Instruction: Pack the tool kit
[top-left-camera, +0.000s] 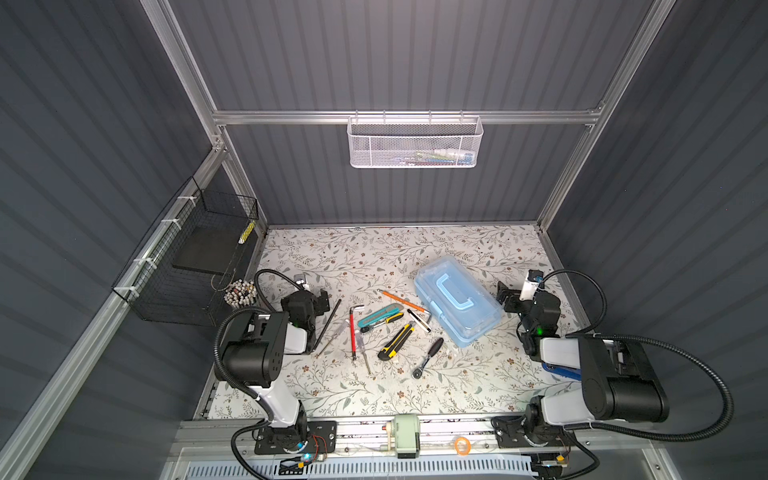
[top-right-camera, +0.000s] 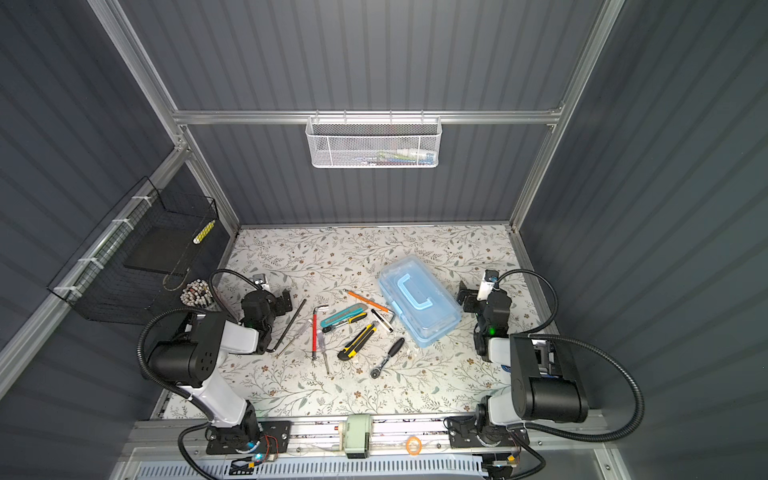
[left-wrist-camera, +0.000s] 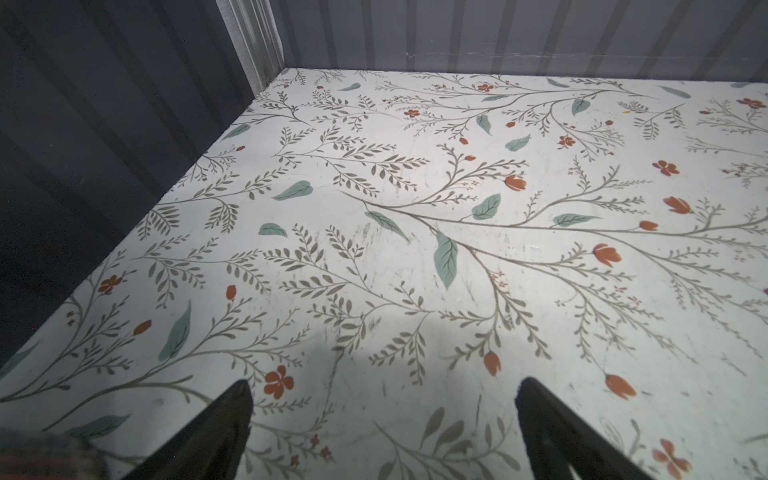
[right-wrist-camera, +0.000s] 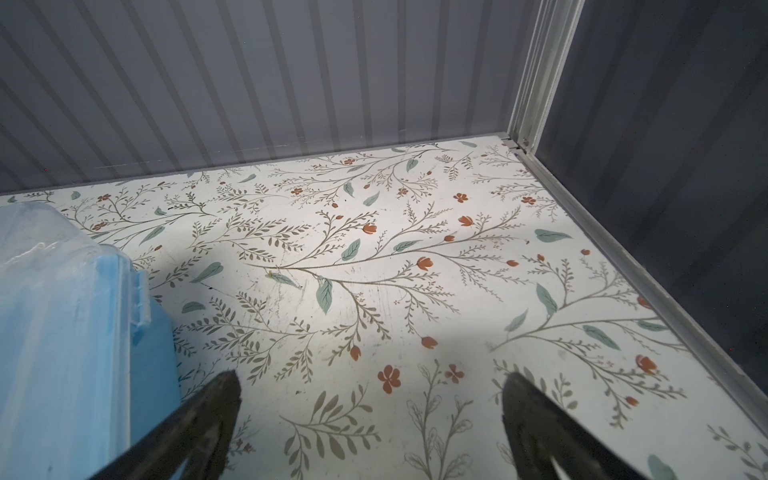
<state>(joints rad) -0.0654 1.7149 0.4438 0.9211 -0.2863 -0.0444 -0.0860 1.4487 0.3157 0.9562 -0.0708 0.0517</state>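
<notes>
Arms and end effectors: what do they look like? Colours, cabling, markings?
The left arm and right arm match: boxy black motor housings, white link shells, black base plates. A black corrugated cable loops to each wrist camera. A green indicator light glows near the right wrist. The left end effector and right end effector each have two black tapering fingers. No markings legible.

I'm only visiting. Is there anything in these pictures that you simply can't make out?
- Box: in both top views its cloudy lid hides whatever is inside. The right wrist view cuts it off at the edge.
- White basket: the mesh blurs the coloured things inside it.
- Blue thing: mostly hidden under the right arm.
- Small clear bits beside the ratchet: too small to name.
</notes>
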